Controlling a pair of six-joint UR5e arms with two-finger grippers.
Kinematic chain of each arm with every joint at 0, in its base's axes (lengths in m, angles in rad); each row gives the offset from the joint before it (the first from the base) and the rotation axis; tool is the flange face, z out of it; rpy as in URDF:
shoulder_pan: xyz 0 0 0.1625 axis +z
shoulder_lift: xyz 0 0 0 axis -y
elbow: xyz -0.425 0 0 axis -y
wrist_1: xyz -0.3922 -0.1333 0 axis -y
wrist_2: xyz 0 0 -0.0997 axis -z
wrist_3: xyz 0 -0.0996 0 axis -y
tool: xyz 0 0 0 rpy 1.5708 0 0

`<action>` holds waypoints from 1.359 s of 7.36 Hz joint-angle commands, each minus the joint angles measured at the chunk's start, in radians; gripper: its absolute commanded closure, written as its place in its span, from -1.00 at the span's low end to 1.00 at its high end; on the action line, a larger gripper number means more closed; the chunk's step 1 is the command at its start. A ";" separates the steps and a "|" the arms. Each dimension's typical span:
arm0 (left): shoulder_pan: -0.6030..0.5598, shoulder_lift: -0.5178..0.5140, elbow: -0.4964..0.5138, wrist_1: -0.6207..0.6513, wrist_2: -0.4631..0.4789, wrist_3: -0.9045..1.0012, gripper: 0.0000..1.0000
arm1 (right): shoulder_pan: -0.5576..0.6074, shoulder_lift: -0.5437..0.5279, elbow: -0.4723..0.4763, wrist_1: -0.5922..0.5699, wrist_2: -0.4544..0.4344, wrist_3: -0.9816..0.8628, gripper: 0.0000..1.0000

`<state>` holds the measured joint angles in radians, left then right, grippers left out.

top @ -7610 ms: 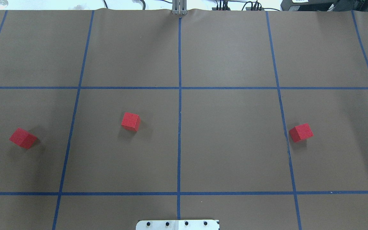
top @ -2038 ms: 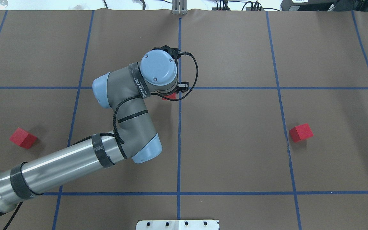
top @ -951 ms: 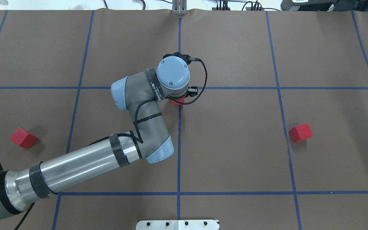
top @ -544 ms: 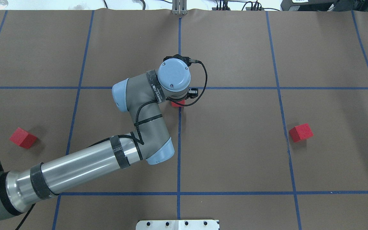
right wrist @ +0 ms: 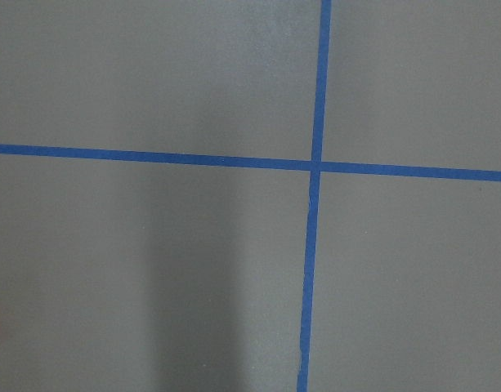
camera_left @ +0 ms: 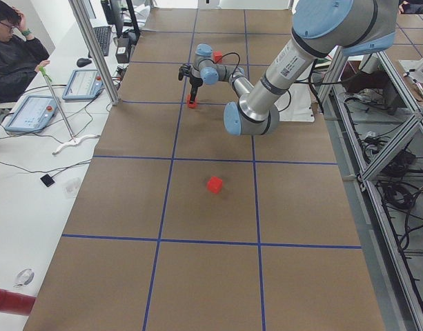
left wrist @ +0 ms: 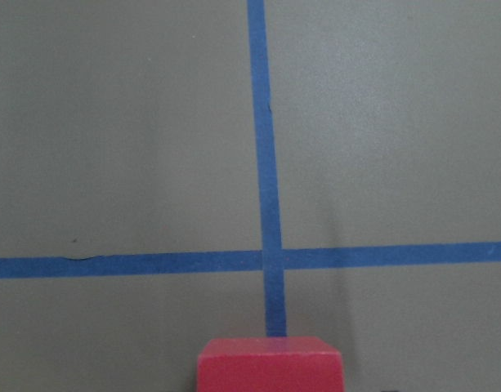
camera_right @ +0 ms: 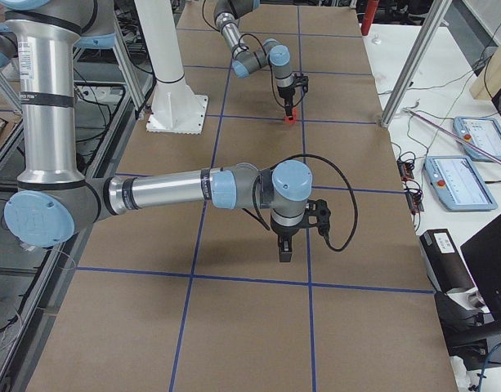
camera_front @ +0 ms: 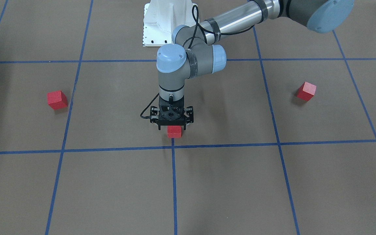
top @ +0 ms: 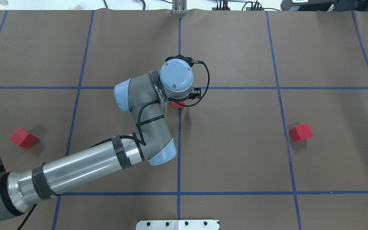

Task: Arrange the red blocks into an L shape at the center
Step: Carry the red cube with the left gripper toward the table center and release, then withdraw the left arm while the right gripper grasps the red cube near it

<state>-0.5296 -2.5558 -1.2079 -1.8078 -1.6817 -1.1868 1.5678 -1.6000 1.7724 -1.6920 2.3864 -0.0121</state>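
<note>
Pointing straight down, the left pincer (camera_front: 174, 126) is opening wider than one red block (camera_front: 174, 132) and lets go of it from above, though its fingers are mostly hidden by the black body. The block is very low, resting on the table (camera_front: 109, 182). It sits on the blue tape line that runs toward the robot, just beside the center (left wrist: 270, 260), on the robot's side of the crossing. In the wrist view its front edge lies parallel to the cross line. I think this is wanted, so that the L shape can follow the tape. The grip from the top also left free sides for the neighbours. I judge this is the placing of the first cube, with release under way. The second red block (top: 301, 132) and the third red block (top: 23, 138) lie well apart, one on each side, directly on the brown paper. No tray or box takes part. The right pincer (camera_right: 284, 253) hangs over another crossing, and whether it is open I cannot tell.
</note>
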 commanded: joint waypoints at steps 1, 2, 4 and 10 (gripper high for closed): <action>-0.082 -0.004 -0.044 0.053 -0.123 0.013 -0.98 | 0.000 0.003 0.010 0.002 0.000 0.001 -0.99; -0.125 0.012 -0.083 0.059 -0.172 0.019 -0.98 | -0.036 0.014 0.036 0.002 0.002 0.007 -0.99; -0.162 0.127 -0.207 0.059 -0.194 0.021 -0.98 | -0.203 0.058 0.135 0.003 -0.006 0.146 -0.99; -0.308 0.384 -0.453 0.057 -0.317 0.148 -0.99 | -0.679 0.106 0.128 0.374 -0.217 0.673 -0.99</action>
<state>-0.8321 -2.1796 -1.6555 -1.7501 -1.9960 -1.0421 0.9470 -1.4858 1.9203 -1.3676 2.1853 0.6223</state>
